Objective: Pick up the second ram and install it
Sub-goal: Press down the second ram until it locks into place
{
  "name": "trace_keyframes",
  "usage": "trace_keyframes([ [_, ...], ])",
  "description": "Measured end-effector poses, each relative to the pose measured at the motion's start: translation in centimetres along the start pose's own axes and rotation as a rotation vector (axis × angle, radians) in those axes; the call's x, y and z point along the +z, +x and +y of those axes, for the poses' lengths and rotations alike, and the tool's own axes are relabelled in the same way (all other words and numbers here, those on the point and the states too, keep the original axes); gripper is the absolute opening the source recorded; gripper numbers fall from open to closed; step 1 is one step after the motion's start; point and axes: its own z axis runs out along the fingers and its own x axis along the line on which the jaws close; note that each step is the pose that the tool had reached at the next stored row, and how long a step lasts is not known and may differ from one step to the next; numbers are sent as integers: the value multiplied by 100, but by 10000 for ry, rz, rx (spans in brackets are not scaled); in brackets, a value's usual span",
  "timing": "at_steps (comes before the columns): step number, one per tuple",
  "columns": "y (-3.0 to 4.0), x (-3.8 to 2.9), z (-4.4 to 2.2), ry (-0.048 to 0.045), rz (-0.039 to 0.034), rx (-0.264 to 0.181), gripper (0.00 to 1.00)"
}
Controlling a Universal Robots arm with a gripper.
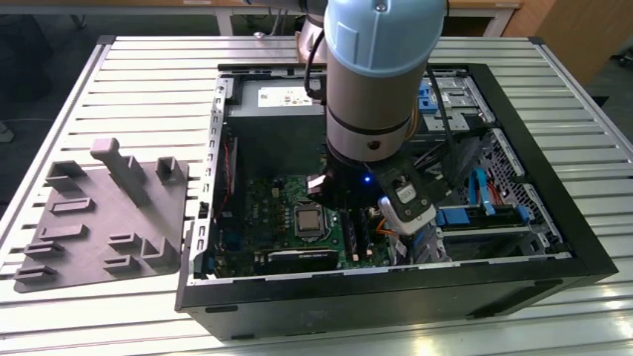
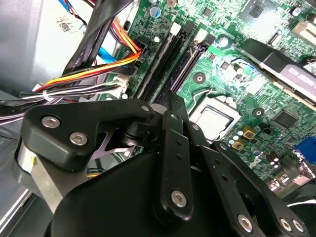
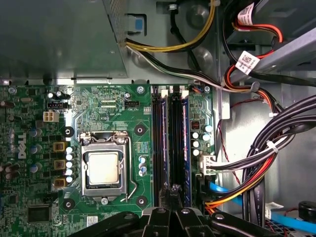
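The counter [image 1: 148, 74] is formed of ribbed, pale metal slats with a dull sheen. A matt grey plastic moulded tray [image 1: 99, 222] is seen at its 9 o'clock side. The computer case [image 1: 396, 297] is finished in matt black metal. The claw [image 2: 170, 106] is made of matt black links fastened with bright metal screws.

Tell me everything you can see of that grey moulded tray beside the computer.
The tray looks like matte pale grey plastic: a flat base with raised blocks, low brackets and one taller slanted post. It lies flat on the slatted metal table, to the exterior view's left of the open computer case, close beside it.
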Motion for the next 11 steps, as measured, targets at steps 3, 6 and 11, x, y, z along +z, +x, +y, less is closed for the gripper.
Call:
trace_keyframes([
  [3,0,0,-6,0,0,0,11],
  [6,-1,0,-15,-1,0,0,11],
  [11,-2,-2,-34,0,0,0,11],
])
